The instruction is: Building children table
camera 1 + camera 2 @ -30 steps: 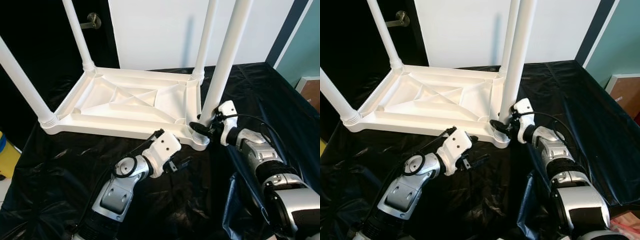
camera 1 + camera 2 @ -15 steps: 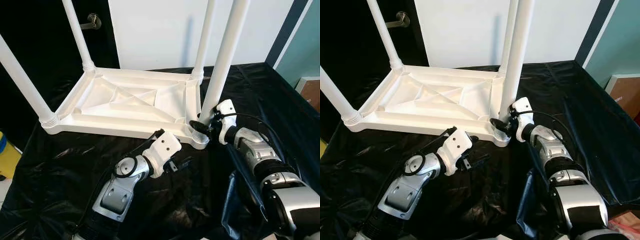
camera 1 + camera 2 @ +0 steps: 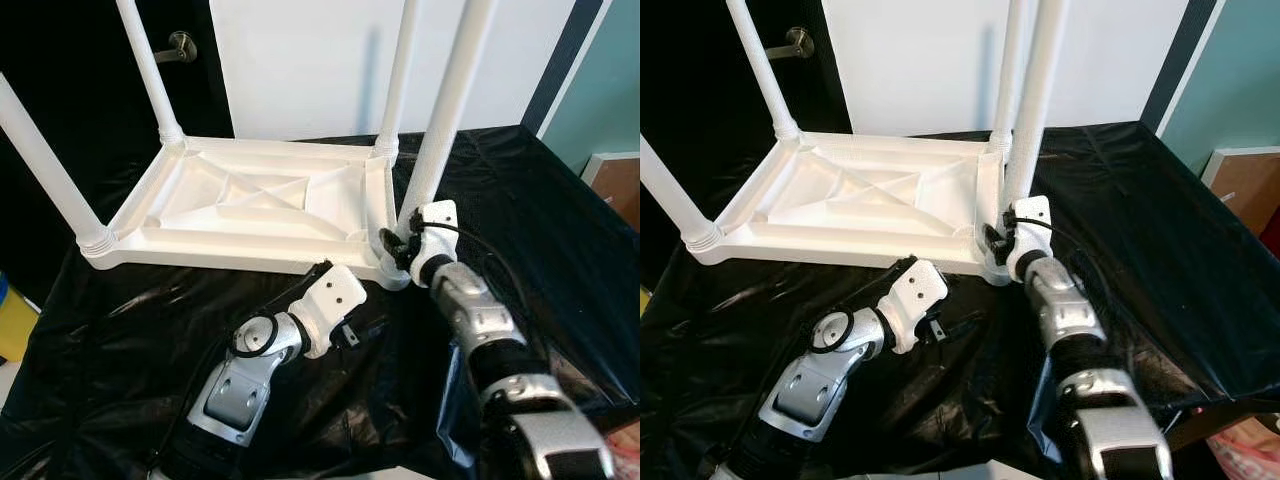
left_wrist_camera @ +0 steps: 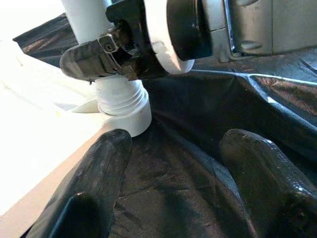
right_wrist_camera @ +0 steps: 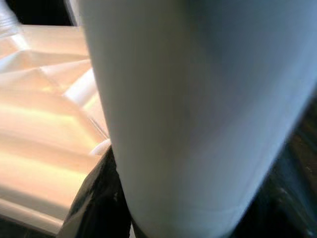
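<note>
right gripper (image 3: 396, 243): clamped on near-right white plastic table leg (image 3: 441, 120) | left gripper (image 3: 362, 331): fingers apart, empty, over black plastic sheet (image 3: 120, 330) | upturned white plastic tabletop (image 3: 250, 205)

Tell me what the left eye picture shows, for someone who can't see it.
The right tool grips a white leg at the corner of an upside-down white table on a black sheet. The left tool hovers open nearby.

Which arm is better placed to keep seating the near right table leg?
The right. The right gripper is already closed on the leg at its socket; the left gripper hovers open over the black sheet, apart.
</note>
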Available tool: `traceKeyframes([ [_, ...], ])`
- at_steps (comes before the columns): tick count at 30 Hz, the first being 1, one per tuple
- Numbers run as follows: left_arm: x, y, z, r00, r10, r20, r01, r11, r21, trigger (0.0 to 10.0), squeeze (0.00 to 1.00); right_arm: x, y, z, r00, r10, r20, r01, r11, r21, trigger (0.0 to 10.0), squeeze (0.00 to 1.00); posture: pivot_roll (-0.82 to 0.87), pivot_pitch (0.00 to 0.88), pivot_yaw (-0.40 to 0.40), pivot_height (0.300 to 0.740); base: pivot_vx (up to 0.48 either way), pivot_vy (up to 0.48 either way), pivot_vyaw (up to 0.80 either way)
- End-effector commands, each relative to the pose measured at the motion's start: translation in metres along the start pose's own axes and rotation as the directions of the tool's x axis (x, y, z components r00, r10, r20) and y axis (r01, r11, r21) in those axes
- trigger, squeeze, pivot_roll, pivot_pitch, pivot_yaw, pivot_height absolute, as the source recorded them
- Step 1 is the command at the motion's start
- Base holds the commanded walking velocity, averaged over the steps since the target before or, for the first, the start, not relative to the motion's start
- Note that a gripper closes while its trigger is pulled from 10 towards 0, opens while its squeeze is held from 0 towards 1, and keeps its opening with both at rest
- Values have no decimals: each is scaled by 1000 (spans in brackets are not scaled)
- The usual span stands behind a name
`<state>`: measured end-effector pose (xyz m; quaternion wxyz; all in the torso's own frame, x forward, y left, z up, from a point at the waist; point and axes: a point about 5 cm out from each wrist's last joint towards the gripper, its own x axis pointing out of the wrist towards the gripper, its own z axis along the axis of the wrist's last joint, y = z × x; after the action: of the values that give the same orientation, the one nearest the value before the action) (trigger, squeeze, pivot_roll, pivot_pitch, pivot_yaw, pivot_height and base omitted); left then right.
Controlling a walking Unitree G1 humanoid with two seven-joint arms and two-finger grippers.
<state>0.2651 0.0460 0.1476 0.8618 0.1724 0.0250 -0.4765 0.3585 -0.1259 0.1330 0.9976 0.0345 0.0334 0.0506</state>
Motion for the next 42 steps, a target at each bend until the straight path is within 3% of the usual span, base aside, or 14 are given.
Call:
traceKeyframes([
  [1,1,0,-3,998,60,-8,-60,998,-3,10000,0,-9,-4,-17,985,-164,-51,166,985,48,10000,0,-2,19,-32,740,0,0,0],
  [2,1,0,-3,998,60,-8,-60,998,-3,10000,0,-9,-4,-17,985,-164,-51,166,985,48,10000,0,-2,19,-32,740,0,0,0],
  [4,3,-2,-2,999,53,-3,-53,999,-7,10000,0,-16,10,-21,957,-282,-61,288,951,113,10000,0,-4,13,-28,740,0,0,0],
  [18,2,-1,-2,999,54,-4,-54,999,-1,10000,0,-21,23,-13,968,-244,-54,250,952,179,10000,0,5,1,-34,740,0,0,0],
  [19,2,-1,-2,998,56,-4,-56,998,-3,10000,0,-21,22,-10,970,-239,-41,243,953,182,10000,1000,6,1,-36,740,0,0,0],
  [28,1,-2,-3,998,61,-6,-61,998,-7,10000,0,-26,14,-2,978,-204,35,196,967,162,10000,1000,9,8,-43,740,0,0,0],
  [30,0,-2,-4,998,67,-9,-67,998,-11,10000,0,-31,2,-1,994,-83,75,72,988,133,10000,1000,2,13,-46,740,0,0,0],
  [31,0,-2,-4,998,67,-9,-67,998,-11,10000,0,-31,2,-1,994,-83,75,72,988,133,10000,1000,2,13,-46,740,0,0,0],
  [32,0,-3,-4,998,68,-9,-68,998,-14,10000,0,-35,-2,-3,997,-2,81,-7,993,114,10000,122,-1,16,-45,740,0,0,0],
  [34,0,-3,-4,998,68,-9,-68,998,-14,10000,0,-35,-2,-3,997,-2,81,-7,993,114,10000,122,-1,16,-45,740,0,0,0],
  [35,0,-3,-4,998,68,-8,-68,998,-15,10000,0,-38,-5,-5,993,91,79,-98,990,101,10000,0,-2,17,-44,740,0,0,0],
  [36,0,-3,-4,998,66,-8,-66,998,-16,10000,0,-40,-9,-6,983,164,79,-169,983,71,10000,0,-2,17,-44,740,0,0,0],
  [38,0,-3,-4,998,66,-8,-66,998,-16,10000,0,-40,-9,-6,983,164,79,-169,983,71,10000,0,-2,17,-44,740,0,0,0],
  [42,0,-2,-4,998,61,-8,-61,998,-14,10000,0,-38,-23,-7,957,283,62,-283,959,-4,10000,0,-10,30,-28,740,0,0,0],
])
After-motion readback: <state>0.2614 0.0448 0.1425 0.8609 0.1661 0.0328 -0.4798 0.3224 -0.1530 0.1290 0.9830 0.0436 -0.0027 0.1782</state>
